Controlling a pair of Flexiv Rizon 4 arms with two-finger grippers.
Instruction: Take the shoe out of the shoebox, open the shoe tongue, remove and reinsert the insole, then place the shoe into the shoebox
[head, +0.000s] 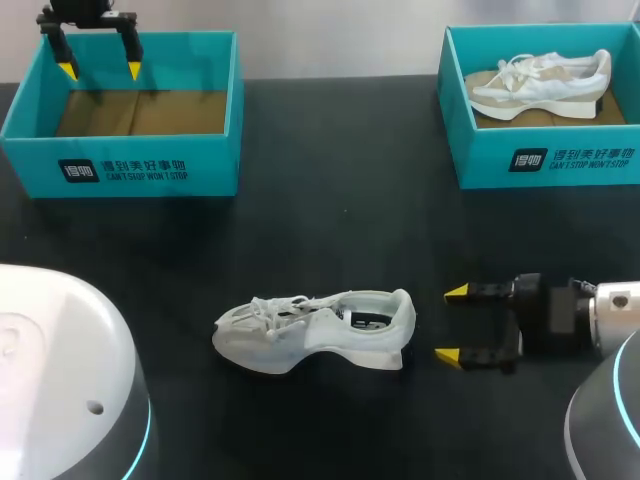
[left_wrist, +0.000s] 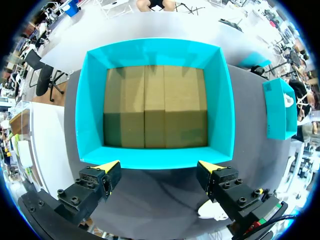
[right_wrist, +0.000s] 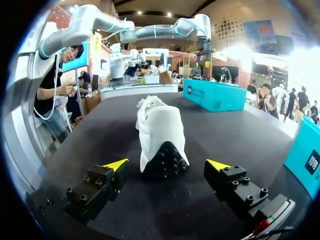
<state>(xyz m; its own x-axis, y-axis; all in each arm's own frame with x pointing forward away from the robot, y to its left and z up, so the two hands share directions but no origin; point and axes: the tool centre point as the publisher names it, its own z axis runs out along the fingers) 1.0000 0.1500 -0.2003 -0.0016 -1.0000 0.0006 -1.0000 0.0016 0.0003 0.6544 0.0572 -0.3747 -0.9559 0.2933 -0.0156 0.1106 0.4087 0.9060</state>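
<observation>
Shoe (head: 310, 330) lies on black table (head: 330, 240); left claw (head: 100, 70) and right claw (head: 452, 323) both wide.

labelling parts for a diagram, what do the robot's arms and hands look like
The left arm and right arm have smooth rounded white-grey shells with a thin cyan glowing ring. The left hand and right hand are black and blocky, bolt heads showing, each with two fingers ending in bright yellow wedge tips.
</observation>
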